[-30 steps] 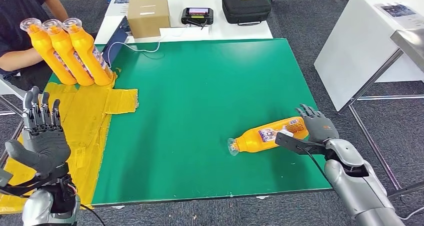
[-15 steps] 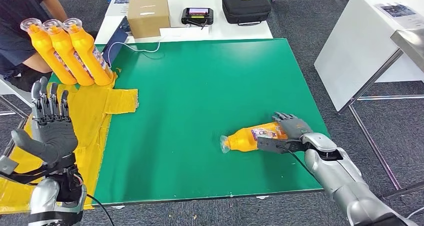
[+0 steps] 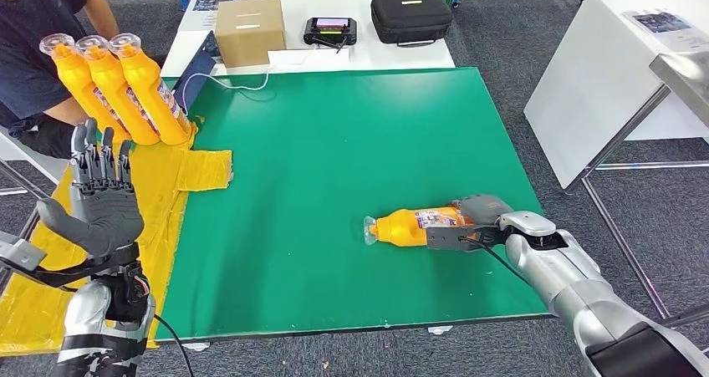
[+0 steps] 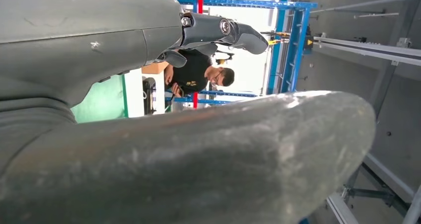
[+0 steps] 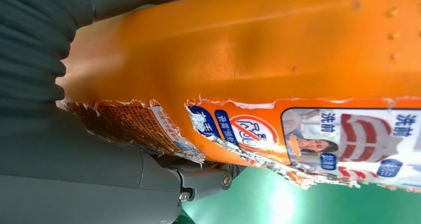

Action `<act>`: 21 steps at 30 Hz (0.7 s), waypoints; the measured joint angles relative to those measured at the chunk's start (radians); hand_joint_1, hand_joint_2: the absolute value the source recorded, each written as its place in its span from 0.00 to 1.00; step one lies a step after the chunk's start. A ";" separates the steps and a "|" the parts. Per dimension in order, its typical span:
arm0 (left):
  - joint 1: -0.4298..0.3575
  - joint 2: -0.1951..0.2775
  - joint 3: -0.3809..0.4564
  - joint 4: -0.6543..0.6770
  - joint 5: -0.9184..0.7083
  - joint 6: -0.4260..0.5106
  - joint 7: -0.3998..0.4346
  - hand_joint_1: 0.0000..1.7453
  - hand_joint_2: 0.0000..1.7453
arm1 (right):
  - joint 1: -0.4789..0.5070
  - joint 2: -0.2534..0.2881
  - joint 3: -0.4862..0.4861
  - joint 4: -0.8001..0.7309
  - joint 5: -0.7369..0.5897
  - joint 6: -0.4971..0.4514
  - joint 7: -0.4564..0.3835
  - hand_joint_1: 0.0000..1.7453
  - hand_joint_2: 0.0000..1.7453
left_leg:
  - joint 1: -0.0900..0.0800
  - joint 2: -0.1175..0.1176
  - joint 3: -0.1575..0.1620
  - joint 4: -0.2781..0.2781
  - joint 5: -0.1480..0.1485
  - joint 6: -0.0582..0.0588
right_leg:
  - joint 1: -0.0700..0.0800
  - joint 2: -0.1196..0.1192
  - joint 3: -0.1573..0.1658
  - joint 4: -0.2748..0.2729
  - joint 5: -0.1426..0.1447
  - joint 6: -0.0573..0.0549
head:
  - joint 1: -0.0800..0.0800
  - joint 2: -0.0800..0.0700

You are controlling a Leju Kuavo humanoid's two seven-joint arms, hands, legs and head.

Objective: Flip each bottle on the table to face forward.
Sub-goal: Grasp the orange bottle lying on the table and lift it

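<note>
A cardboard box [image 3: 248,29], a black case [image 3: 411,12] and a small screen device [image 3: 329,29] sit on the white worktop [image 3: 368,53]; a person [image 3: 38,51] sits nearby.

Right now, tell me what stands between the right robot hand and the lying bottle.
Nothing visible does. The right robot hand already grips the lying orange bottle at its base end on the green mat, and the right wrist view shows the bottle pressed against it.

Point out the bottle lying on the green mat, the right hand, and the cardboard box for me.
lying orange bottle [image 3: 400,228], head view, on its orange body near the neck.
right hand [image 3: 473,220], head view, on the back of the hand gripping the bottle's base end.
cardboard box [image 3: 249,28], head view, on its front face.
</note>
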 joint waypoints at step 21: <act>0.093 -0.018 -0.106 -0.079 0.057 0.024 0.189 0.00 1.00 | 0.240 0.227 -0.376 -0.593 -0.676 -0.298 0.120 1.00 1.00 | 0.000 -0.001 -0.013 0.000 0.004 -0.002 | 0.001 -0.001 -0.012 0.001 0.003 -0.002 | -0.001 0.000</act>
